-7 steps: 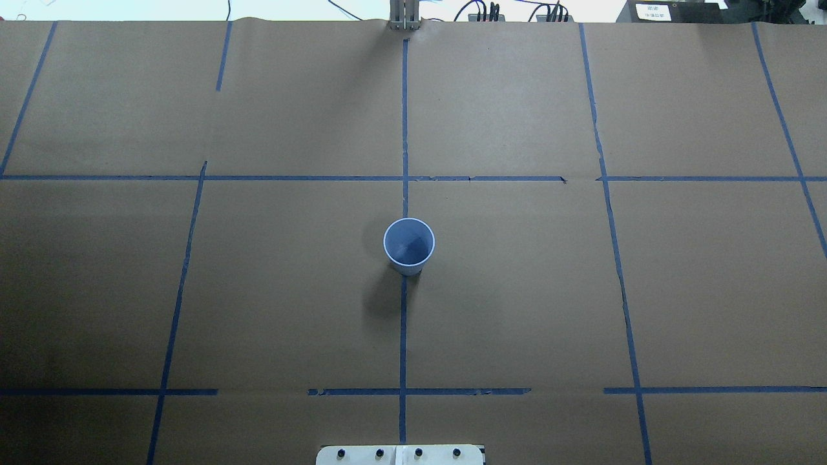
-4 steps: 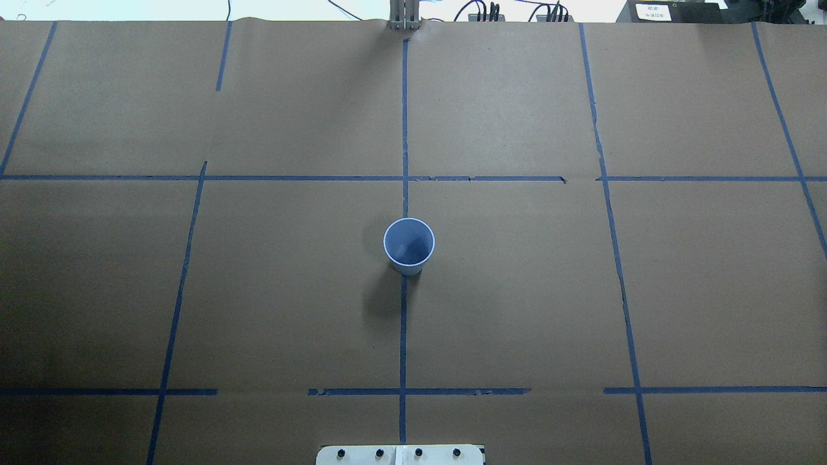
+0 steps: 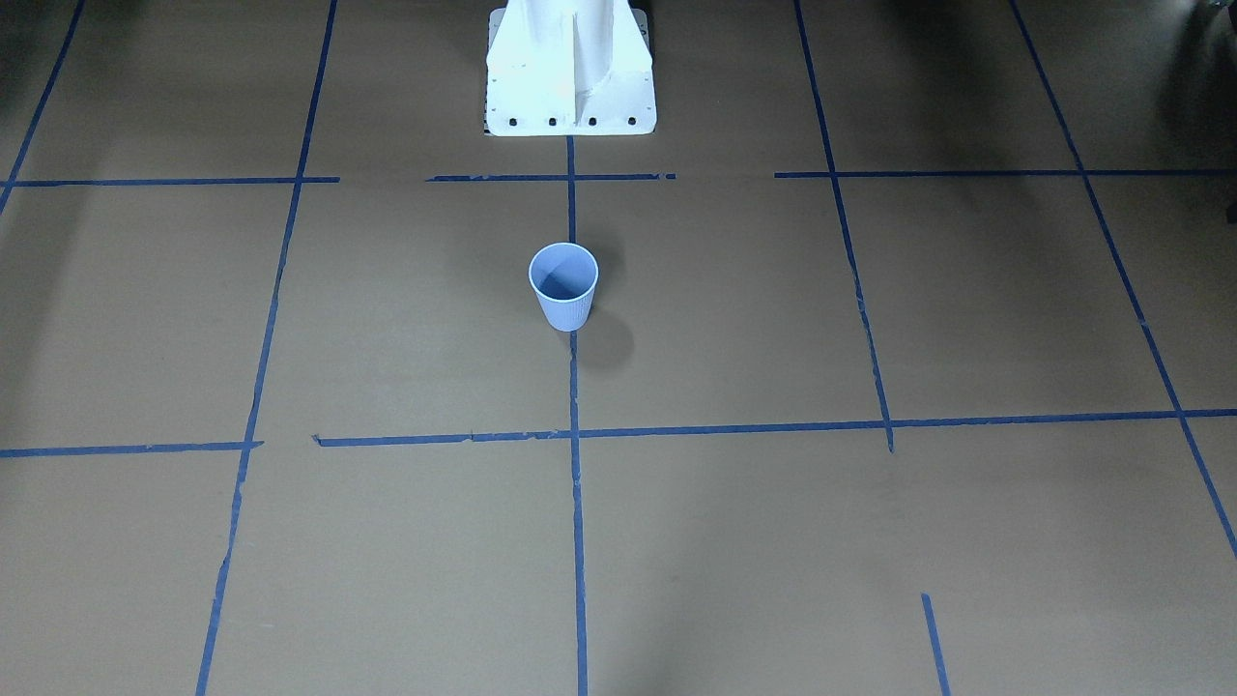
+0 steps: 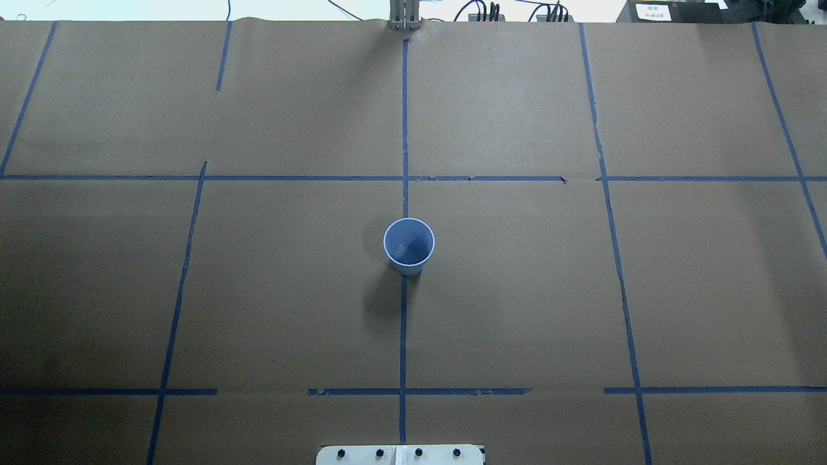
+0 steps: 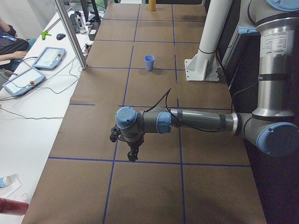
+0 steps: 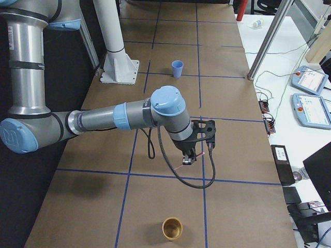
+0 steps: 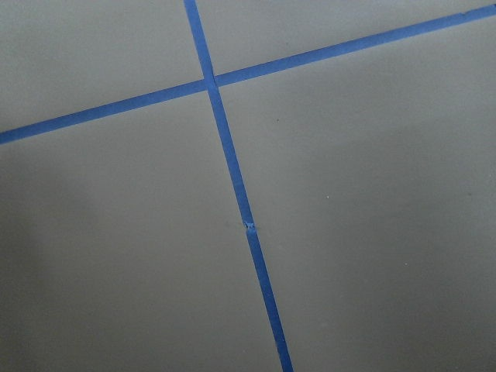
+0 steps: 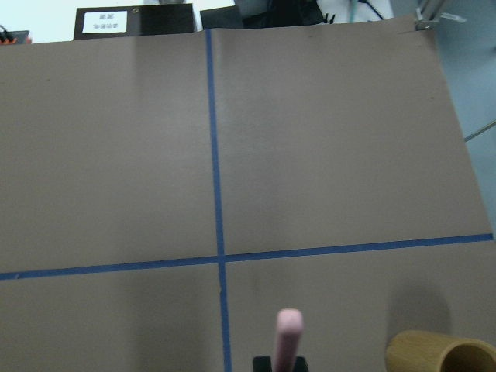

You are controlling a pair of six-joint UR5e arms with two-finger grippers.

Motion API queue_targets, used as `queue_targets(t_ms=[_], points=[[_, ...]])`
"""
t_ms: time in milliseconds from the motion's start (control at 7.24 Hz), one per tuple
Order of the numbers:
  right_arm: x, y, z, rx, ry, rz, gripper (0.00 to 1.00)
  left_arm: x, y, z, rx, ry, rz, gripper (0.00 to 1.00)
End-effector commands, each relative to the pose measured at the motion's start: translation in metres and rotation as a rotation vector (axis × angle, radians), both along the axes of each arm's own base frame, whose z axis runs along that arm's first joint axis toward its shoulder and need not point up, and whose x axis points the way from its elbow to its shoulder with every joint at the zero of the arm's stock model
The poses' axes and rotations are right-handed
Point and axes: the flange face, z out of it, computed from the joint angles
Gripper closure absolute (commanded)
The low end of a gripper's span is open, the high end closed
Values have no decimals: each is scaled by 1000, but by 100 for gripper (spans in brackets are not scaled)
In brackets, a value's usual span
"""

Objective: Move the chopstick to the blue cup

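The blue cup [image 4: 408, 245] stands upright and empty at the table's middle on the centre tape line; it also shows in the front view [image 3: 563, 288] and both side views [image 5: 149, 62] [image 6: 177, 68]. My right gripper [image 6: 187, 160] hangs over the table's right end, far from the cup, shut on a pale pink chopstick [image 6: 178, 166]. In the right wrist view the chopstick [image 8: 287, 337] sticks out from the gripper [image 8: 280, 364]. My left gripper [image 5: 133, 156] hovers over the table's left end; I cannot tell whether it is open or shut.
A tan cup [image 6: 172, 228] stands near the table's right end, close below my right gripper; it also shows in the right wrist view [image 8: 438, 353]. The white robot base [image 3: 570, 68] is on the near side of the blue cup. Blue tape lines [image 7: 232, 178] grid the brown table.
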Motion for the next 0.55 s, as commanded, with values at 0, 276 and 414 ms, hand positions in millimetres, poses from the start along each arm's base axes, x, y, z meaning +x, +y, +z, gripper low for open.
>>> queue_targets(t_ms=[0, 276, 414], points=[[-105, -37, -57, 15, -68, -141, 100, -1, 7, 6, -11, -2, 0, 0], [-194, -56, -134, -52, -158, -132, 100, 0, 6, 6, -10, -2, 2, 0], [-241, -62, -176, -88, -197, -118, 100, 0, 6, 6, -10, -2, 2, 0]])
